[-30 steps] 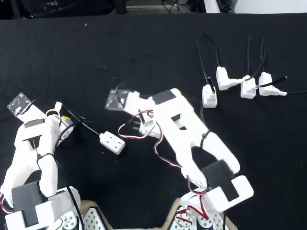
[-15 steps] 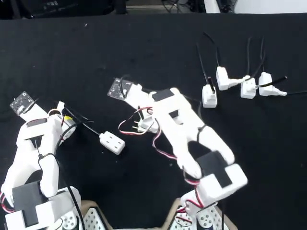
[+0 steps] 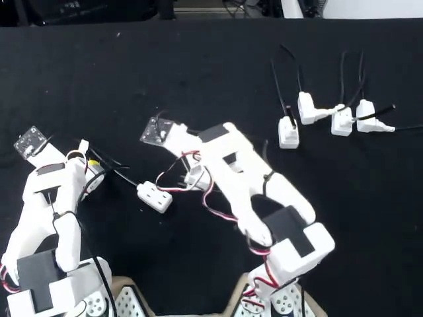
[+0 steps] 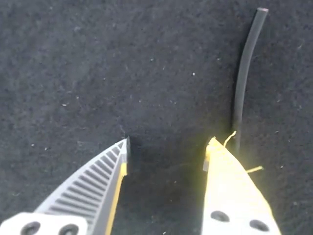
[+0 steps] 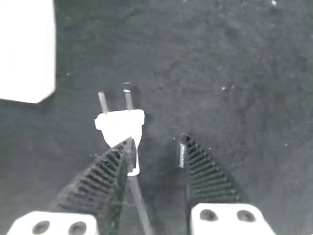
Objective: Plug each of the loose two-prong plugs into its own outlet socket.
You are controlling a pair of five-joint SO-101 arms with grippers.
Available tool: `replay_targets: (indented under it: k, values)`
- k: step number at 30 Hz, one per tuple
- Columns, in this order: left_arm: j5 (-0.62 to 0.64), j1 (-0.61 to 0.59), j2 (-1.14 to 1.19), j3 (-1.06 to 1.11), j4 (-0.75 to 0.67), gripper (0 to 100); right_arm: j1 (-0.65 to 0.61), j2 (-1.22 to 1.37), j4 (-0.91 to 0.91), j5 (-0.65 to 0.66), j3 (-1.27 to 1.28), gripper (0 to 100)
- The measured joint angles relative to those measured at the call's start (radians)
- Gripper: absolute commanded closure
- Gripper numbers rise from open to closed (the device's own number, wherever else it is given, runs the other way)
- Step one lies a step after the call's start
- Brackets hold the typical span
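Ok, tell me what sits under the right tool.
A small white two-prong plug sits beneath one fingertip of the open right tool, prongs pointing away, over the black cloth. Its thin cord runs back along that finger, which covers part of the plug's body.

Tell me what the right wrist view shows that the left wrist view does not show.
Right wrist view: a small white two-prong plug with metal pins, at one fingertip of the open right claw, and a corner of a white plastic socket block. Left wrist view: a thin black cable beside the open left claw. Shared: the black cloth table and an open claw.
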Motion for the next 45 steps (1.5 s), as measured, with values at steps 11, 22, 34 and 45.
replay_targets:
  k: [11, 22, 34, 45]
  values:
    - [0.0, 0.0, 0.0, 0.0, 0.0, 75, -0.034, -0.032, -0.087, 0.0, 0.084, 86.4]
    - [0.0, 0.0, 0.0, 0.0, 0.0, 75, -0.046, -0.032, -0.118, -0.068, 0.094, 86.4]
    - [-0.002, 0.0, 0.0, 0.0, 0.0, 75, -0.046, -0.049, -0.129, -0.069, 0.12, 86.4]
    - [-0.002, 0.0, 0.0, 0.0, 0.0, 75, -0.08, -0.051, -0.129, -0.069, 0.121, 86.4]
